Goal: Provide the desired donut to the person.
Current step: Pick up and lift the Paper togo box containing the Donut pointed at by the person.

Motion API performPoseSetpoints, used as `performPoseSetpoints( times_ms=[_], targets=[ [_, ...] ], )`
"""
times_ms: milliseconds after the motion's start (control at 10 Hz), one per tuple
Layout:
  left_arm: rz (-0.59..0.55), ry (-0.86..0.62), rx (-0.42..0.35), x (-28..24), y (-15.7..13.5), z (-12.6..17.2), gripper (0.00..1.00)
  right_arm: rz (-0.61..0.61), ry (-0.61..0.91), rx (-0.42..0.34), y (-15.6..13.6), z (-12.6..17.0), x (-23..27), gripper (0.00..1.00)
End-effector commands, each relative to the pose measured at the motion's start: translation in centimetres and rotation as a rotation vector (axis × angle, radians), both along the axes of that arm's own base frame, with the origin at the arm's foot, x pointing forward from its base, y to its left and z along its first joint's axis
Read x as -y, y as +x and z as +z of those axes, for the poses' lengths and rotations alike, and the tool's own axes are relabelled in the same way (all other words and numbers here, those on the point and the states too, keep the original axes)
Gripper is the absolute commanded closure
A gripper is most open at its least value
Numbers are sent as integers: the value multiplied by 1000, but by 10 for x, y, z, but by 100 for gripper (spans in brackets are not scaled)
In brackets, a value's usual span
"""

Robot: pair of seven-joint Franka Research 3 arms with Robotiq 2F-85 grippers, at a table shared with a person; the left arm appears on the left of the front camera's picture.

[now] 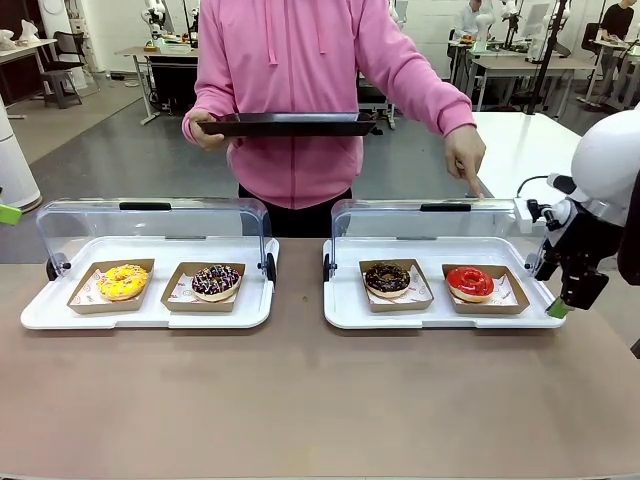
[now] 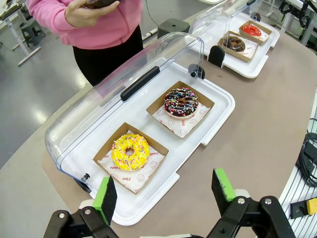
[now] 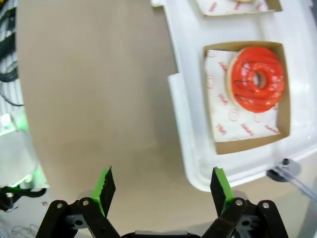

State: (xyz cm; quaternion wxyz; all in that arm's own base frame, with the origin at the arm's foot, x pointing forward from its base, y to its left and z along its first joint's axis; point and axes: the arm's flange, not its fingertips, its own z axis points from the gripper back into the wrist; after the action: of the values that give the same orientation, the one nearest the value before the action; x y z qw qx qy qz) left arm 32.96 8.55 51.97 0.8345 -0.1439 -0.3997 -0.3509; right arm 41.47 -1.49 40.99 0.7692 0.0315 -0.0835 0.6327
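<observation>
The person (image 1: 300, 90), top centre of the front view, holds a black tray (image 1: 290, 124) and points one hand (image 1: 465, 155) at the right display case (image 1: 440, 318). In it, centre right, sits the red-glazed donut (image 1: 470, 283). Both the right gripper (image 3: 162, 187) and the left gripper (image 2: 167, 191) hang released and empty at the bottom of their wrist views.

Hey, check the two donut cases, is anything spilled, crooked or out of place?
Nothing stands out. The left lid and right lid are both swung open. The yellow donut, sprinkled chocolate donut, dark chocolate donut and red donut each sit flat in a cardboard tray.
</observation>
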Motion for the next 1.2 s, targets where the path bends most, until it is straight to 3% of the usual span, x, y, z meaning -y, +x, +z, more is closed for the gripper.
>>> performPoseSetpoints(
  times_ms=[0,400,700,900,1100],
  targets=[
    [4,-11,0,-1,0,0,0,13,-16,86,14,-21,0,0],
    [4,-11,0,-1,0,0,0,35,18,62,38,-54,0,0],
    [4,-11,0,-1,0,0,0,56,10,101,45,-70,-3,0],
    [4,-11,0,-1,0,0,0,56,-7,76,44,-72,-5,0],
    [4,-11,0,-1,0,0,0,47,-31,110,46,-71,-4,0]
  ],
)
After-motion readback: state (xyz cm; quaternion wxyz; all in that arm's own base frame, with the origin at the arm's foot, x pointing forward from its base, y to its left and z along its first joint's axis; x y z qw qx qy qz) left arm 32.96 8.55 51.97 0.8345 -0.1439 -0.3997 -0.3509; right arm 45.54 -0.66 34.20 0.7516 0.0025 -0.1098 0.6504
